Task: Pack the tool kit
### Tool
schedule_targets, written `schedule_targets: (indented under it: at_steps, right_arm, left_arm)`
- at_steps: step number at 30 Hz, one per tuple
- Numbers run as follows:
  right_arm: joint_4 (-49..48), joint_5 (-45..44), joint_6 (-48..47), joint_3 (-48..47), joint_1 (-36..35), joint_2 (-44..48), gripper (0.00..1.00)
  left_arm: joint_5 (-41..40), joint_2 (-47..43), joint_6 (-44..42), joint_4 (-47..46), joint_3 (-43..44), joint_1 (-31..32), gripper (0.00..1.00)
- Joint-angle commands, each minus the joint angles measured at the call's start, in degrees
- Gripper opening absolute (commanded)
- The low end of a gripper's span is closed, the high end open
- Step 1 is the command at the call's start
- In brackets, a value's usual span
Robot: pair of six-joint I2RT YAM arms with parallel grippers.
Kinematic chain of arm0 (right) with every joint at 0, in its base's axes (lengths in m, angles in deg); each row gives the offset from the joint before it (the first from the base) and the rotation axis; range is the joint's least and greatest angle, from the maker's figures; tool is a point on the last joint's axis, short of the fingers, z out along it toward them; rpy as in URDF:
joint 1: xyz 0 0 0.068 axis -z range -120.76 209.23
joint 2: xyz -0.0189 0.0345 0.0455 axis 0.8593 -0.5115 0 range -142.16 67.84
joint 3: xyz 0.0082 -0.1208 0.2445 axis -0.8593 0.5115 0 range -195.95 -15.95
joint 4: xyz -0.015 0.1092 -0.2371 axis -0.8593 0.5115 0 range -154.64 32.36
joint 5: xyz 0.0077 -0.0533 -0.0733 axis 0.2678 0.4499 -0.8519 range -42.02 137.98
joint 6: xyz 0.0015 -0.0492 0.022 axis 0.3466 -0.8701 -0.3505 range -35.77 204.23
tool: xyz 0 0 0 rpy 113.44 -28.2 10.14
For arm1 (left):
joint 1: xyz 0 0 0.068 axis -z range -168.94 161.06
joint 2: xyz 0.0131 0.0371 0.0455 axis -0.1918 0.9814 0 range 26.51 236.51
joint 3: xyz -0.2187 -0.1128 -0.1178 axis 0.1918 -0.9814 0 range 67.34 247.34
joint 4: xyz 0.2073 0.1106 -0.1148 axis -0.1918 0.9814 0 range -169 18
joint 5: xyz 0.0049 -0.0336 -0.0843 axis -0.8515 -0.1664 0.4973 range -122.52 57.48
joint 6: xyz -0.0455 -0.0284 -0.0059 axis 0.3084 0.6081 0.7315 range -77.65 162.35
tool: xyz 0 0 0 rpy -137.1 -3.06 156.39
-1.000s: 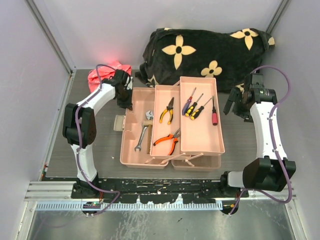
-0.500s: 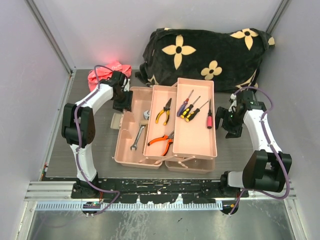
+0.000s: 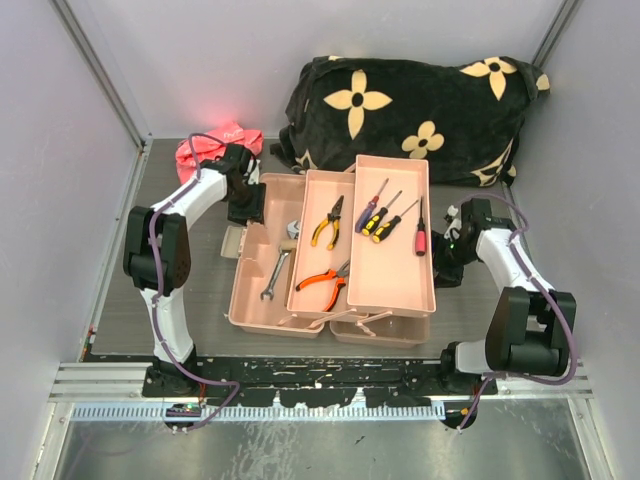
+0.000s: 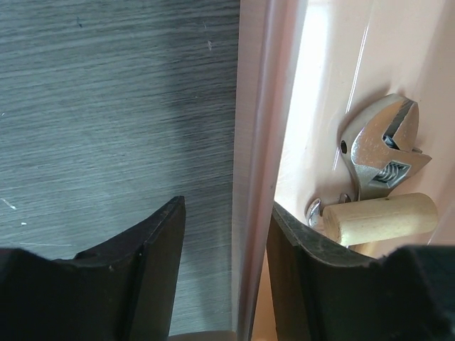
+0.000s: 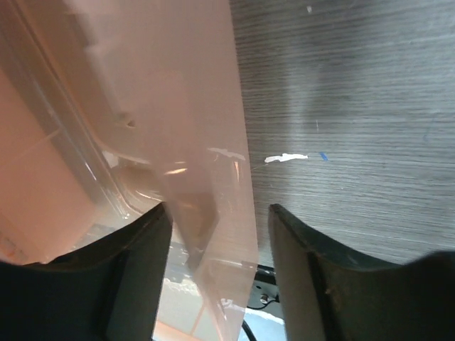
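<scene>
Four screwdrivers (image 3: pixel 377 222): they lie side by side in the right tray (image 3: pixel 400 280) of the toolbox (image 3: pixel 250 300), handles toward us.
Toolbox spot: it's open in the middle of the bench (image 3: pixel 115 300) with its tiers fanned out, just in front of the black fabric (image 3: pixel 410 100) with the yellow flowers.
Middle tray (image 3: pixel 318 180): yellow-handled pliers (image 3: pixel 328 222) at the far end, orange-handled pliers (image 3: pixel 325 280) nearer us.
Left compartment: we spot an adjustable wrench (image 4: pixel 380 153) touching a wooden handle (image 4: pixel 380 220), and a long wrench (image 3: pixel 275 275) closer to us.
Left end effector (image 4: pixel 227 206): it's parted a moderate way and straddles the toolbox's left wall, one finger outside over the bench and one inside. We see bench between the outer finger and the wall, so it isn't pinching anything.
Right end effector (image 5: pixel 219 209): also parted, straddling the outer wall of the compartment under the right tray. There's a gap on the bench side, so no firm hold that we can see.
Pink bag (image 3: pixel 210 150): far left corner, behind the left arm.
</scene>
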Motion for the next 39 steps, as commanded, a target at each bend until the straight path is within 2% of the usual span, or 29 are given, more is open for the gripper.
schedule_targets:
  at_steps: [1, 2, 5, 6, 8, 13, 15, 16, 17, 18, 29, 39]
  right_arm:
    - [-4.82, 0.53, 1.27, 3.19, -0.26, -1.50, 0.54]
    - [-5.53, 0.22, 1.44, 3.85, -0.26, -1.69, 0.47]
    - [-6.16, -1.49, 2.05, 4.46, -0.24, -1.70, 0.16]
    - [-6.11, -2.00, 2.35, 4.26, -0.26, -1.32, 0.09]
    - [-5.56, -3.63, 3.16, 3.04, -0.24, 0.35, 0.05]
    - [-0.05, -10.14, 4.41, -4.55, -0.33, 4.16, 0.01]
    - [2.40, -12.65, 4.57, -8.37, -0.39, 5.33, 0.01]
    - [3.58, -13.65, 4.63, -10.28, -0.43, 5.68, 0.01]
    - [4.64, -14.61, 4.72, -12.24, -0.50, 5.97, 0.01]
    - [5.66, -15.47, 4.81, -14.03, -0.55, 6.11, 0.01]
    - [12.67, -24.61, 6.69, -28.09, -6.65, 3.88, 0.01]
    - [22.53, -41.13, 12.66, -40.68, -17.20, -1.46, 0.01]
  left_arm:
    - [0.94, -2.01, 0.99, 0.20, 0.11, -0.21, 0.49]
    - [0.98, -2.33, 0.99, 0.25, 0.16, -0.21, 0.49]
    - [1.47, -3.11, 1.45, 0.47, 0.51, -0.30, 0.51]
    - [1.70, -3.33, 1.59, 0.47, 0.57, -0.35, 0.52]
    - [1.86, -3.98, 1.98, 0.63, 0.78, -0.47, 0.58]
    - [1.80, -4.50, 2.58, 0.73, 0.56, -0.59, 0.59]
    - [1.31, -4.60, 2.90, 0.74, 0.43, -0.63, 0.65]
    - [1.03, -4.68, 3.11, 0.81, 0.45, -0.79, 0.71]
    - [0.34, -4.78, 3.37, 0.88, 0.63, -0.93, 0.83]
    - [-0.19, -4.88, 3.60, 1.00, 0.86, -1.05, 0.99]
    - [5.44, -6.95, 6.62, 1.36, 4.99, -7.01, 0.98]
    - [8.94, -3.73, 9.79, -0.19, 6.94, -15.80, 0.98]
